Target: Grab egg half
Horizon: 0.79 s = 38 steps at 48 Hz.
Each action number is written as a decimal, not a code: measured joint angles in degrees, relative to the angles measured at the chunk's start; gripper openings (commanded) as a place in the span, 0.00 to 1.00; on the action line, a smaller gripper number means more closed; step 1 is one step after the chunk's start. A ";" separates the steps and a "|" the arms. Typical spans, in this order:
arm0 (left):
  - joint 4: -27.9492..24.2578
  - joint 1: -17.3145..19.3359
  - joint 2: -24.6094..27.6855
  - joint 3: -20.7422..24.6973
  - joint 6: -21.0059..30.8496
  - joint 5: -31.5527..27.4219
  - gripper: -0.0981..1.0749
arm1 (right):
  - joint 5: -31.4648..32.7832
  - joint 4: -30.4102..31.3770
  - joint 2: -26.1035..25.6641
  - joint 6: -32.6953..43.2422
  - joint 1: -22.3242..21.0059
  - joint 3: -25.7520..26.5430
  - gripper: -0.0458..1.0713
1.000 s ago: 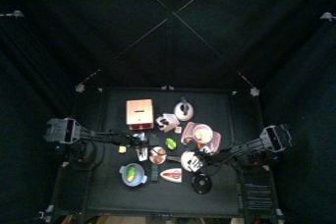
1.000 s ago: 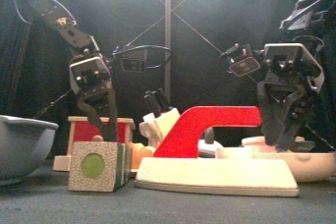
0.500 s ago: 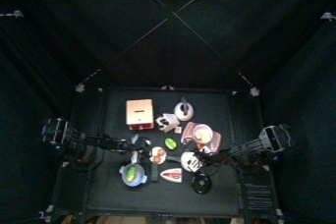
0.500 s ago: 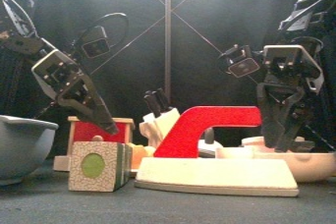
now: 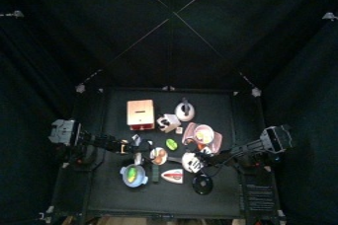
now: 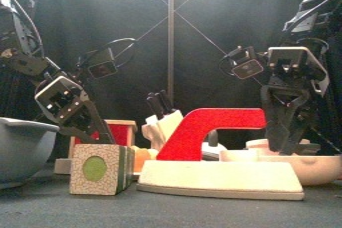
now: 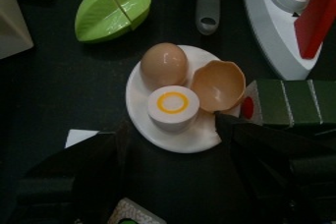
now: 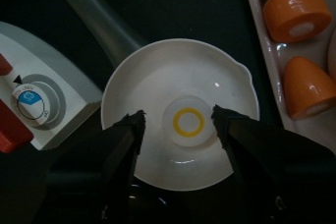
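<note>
The egg half (image 7: 172, 103) is a small white round piece with a yellow yolk ring. It lies on a white plate (image 7: 147, 135) beside a whole brown egg (image 7: 163, 63) and an empty brown shell half (image 7: 219, 83). My left gripper (image 7: 178, 164) is open and hangs above the plate, apart from it, with its jaws spread wide on either side. In the front view it (image 6: 84, 122) hangs low at the left. My right gripper (image 8: 188, 144) is open over a white smooth-rimmed pan with another egg half in it.
A green leaf piece (image 7: 109, 7), a grey handle (image 7: 203, 12) and a white-and-red toy iron (image 7: 282, 2) lie around the plate. Orange carrot pieces (image 8: 296, 12) lie by the right gripper. A pink box (image 5: 138, 112) stands further back. A grey bowl (image 6: 24, 147) is front left.
In the front view my left gripper has swung left and come down lower. My right arm has not moved.
</note>
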State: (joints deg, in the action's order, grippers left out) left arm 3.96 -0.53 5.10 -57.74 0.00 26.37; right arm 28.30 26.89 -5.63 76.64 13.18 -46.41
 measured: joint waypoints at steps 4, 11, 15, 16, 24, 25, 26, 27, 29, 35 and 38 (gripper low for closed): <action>0.09 0.00 1.23 0.88 0.00 0.09 0.95 | 0.00 0.00 0.00 0.00 0.00 0.00 0.85; 0.09 0.09 2.20 1.76 -0.09 0.09 0.94 | 0.00 0.00 0.00 0.00 0.00 0.00 0.85; 0.18 0.18 2.20 1.85 -0.09 0.35 0.93 | 0.00 0.00 0.09 0.00 0.00 0.00 0.85; 0.18 0.18 2.20 1.76 -0.09 0.35 0.92 | 0.00 0.00 0.00 0.00 0.00 0.00 0.85; 0.18 0.26 2.20 1.85 0.00 1.23 0.88 | 0.00 0.00 0.00 0.00 0.00 0.00 0.85; 0.18 0.26 2.20 1.76 -0.09 1.23 0.88 | 0.00 0.00 0.09 0.00 0.00 0.00 0.85; 0.18 0.26 2.20 1.85 -0.09 1.23 0.87 | 0.00 0.00 0.09 0.00 0.00 0.00 0.85; 0.18 0.26 2.20 1.76 -0.09 1.23 0.86 | 0.00 0.00 0.09 0.00 0.00 0.00 0.85; 0.18 0.26 2.20 1.76 -0.09 1.23 0.84 | 0.00 -0.09 0.09 0.00 0.00 0.00 0.85; 0.18 0.26 2.20 1.76 -0.09 1.23 0.78 | 0.00 -0.18 0.00 0.00 0.00 0.00 0.85; 0.18 0.26 2.20 1.76 -0.09 1.32 0.76 | 0.00 -0.18 0.09 0.00 0.00 0.00 0.85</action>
State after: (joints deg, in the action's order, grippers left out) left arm 4.13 -0.26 7.29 -55.99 -0.09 27.69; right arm 28.30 26.72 -5.54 76.64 13.18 -46.41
